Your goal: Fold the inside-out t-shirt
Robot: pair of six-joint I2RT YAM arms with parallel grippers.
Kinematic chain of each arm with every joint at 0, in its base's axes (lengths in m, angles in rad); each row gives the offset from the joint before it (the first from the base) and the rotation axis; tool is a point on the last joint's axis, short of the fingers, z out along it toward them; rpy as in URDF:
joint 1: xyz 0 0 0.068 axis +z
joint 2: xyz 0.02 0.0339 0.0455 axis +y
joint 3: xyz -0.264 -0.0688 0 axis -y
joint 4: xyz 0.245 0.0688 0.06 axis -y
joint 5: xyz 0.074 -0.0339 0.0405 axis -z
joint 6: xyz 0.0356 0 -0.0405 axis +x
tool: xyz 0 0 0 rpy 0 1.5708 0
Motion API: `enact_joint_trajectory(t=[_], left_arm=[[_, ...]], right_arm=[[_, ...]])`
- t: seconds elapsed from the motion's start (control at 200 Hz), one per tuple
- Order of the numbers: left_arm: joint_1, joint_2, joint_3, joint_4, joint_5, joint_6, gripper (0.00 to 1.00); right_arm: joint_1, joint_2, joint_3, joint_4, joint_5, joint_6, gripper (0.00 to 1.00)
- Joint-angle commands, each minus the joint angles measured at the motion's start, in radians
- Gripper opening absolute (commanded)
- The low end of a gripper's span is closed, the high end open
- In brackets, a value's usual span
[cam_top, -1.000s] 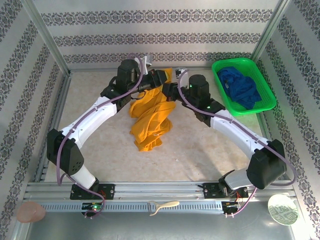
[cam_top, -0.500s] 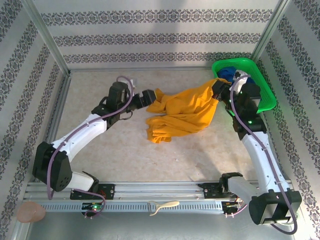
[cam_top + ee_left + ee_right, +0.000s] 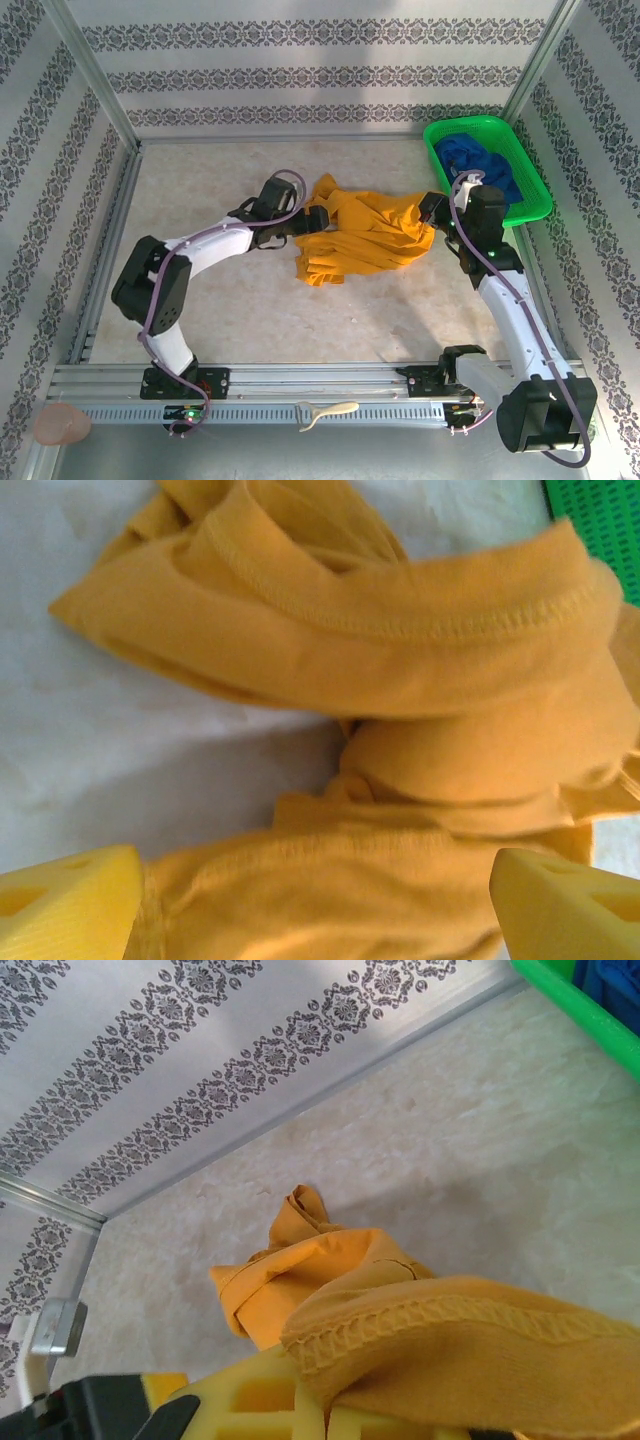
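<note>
My left end effector sits just left of the middle of the overhead view, released, its jaws spread wide at the left edge of the inside-out t-shirt. From my left wrist camera the two yellow fingertips show in the bottom corners of the frame. Folds of mustard cloth are bunched between and above them, with a stitched hem running across the upper half. The cloth reaches right up to the left tip, but I cannot tell whether it presses on either pad.

My right end effector is right of centre in the overhead view, clenched on the right edge of the shirt. In my right wrist view a stitched hem drapes over my yellow finger along the bottom of the frame, with more of the shirt heaped on the desk beyond it.

The shirt lies crumpled in a wide heap across the middle of the desk, reaching from one end effector to the other. A green basket stands in the upper right of the overhead view, close to my right wrist, with a blue cloth inside it
</note>
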Motion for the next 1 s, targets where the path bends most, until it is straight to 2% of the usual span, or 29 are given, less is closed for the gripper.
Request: enact_joint_trajectory(t=[0.0,0.19,0.235,0.27,0.335,0.35,0.355,0.445,0.56,0.749,0.859,0.994], left_arm=[[0.000,0.085,0.083,-0.035,-0.062,0.057,0.90],[0.000,0.255,0.209,0.022,-0.037,0.029,0.91],[0.000,0.299,0.247,0.035,-0.021,0.016,0.87],[0.001,0.330,0.279,0.045,-0.005,0.015,0.70],[0.019,0.368,0.354,0.033,0.024,0.013,0.11],[0.025,0.367,0.369,0.026,0.025,0.011,0.00],[0.028,0.365,0.375,0.023,0.025,0.010,0.00],[0.086,0.283,0.442,-0.021,0.042,0.021,0.00],[0.172,0.110,0.583,-0.180,0.045,0.074,0.00],[0.278,-0.045,0.926,-0.442,0.104,0.133,0.00],[0.296,-0.077,1.071,-0.566,0.108,0.175,0.00],[0.299,-0.150,1.056,-0.598,0.080,0.200,0.00]], right_arm=[[-0.013,-0.019,-0.008,0.009,0.018,-0.016,0.00],[-0.015,-0.015,0.011,0.004,0.017,-0.015,0.00],[-0.016,-0.011,0.021,0.005,0.012,-0.009,0.00],[-0.017,-0.007,0.034,0.009,0.008,-0.005,0.00],[-0.020,0.006,0.073,0.011,-0.012,0.012,0.00],[-0.022,0.010,0.086,0.013,-0.017,0.015,0.00],[-0.023,0.011,0.090,0.013,-0.020,0.016,0.00],[-0.036,0.036,0.187,0.020,-0.058,0.042,0.00],[-0.065,0.090,0.366,0.039,-0.113,0.097,0.00],[-0.098,0.159,0.629,0.069,-0.166,0.187,0.00],[-0.106,0.152,0.687,0.069,-0.171,0.204,0.00],[-0.109,0.106,0.665,0.068,-0.172,0.215,0.00]])
